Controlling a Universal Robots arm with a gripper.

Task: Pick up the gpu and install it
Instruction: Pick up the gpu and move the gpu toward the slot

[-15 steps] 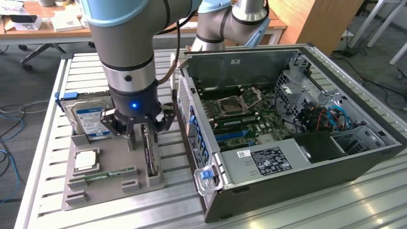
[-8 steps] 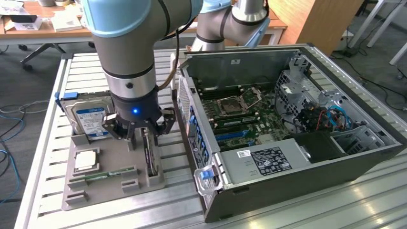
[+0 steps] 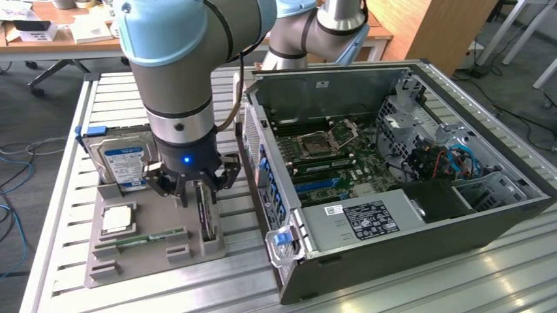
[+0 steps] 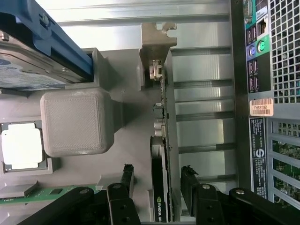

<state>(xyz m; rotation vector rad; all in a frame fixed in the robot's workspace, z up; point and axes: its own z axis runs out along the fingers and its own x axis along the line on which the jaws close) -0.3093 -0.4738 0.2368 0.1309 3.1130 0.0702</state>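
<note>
Card: the gpu (image 3: pixel 205 222), a thin green board with a black cooler and a silver end bracket, stands on its long edge in a slot of the grey moulded parts tray (image 3: pixel 130 274). In the exterior view it sits at 9 o'clock of the open black computer case (image 3: pixel 418 261).
Claw: the gripper (image 3: pixel 200 190) is right over the card, jaws apart. In the wrist view the black fingers (image 4: pixel 187 176) straddle the board's upper edge with a sliver of air on each side, and nothing is clamped.
Room: it's tight. The case's perforated rear panel (image 4: pixel 281 70) runs just beside the tray, with bare slats of the aluminium table (image 4: pixel 206 117) between. A grey block post (image 4: pixel 77 122) of the tray stands near the card's other flank.
Neighbours: from the card, a silver hard drive with a blue-white label (image 3: pixel 122 163) is at 10 o'clock, a square silver processor (image 3: pixel 117 220) at 9 and a slim green RAM stick (image 3: pixel 143 240) at 8.
Writing: the card's edge carries lettering that looks like NVIDIA. A white sticker (image 4: pixel 261 107) on the case back reads roughly FH69T92. The power supply's label (image 3: pixel 370 218) is too small to read.
Arm: the grey-and-pale-blue arm (image 3: pixel 174 65) drops in from 12 o'clock with its wrist vertical, and a blue light (image 3: pixel 185 158) glows above the claw.
</note>
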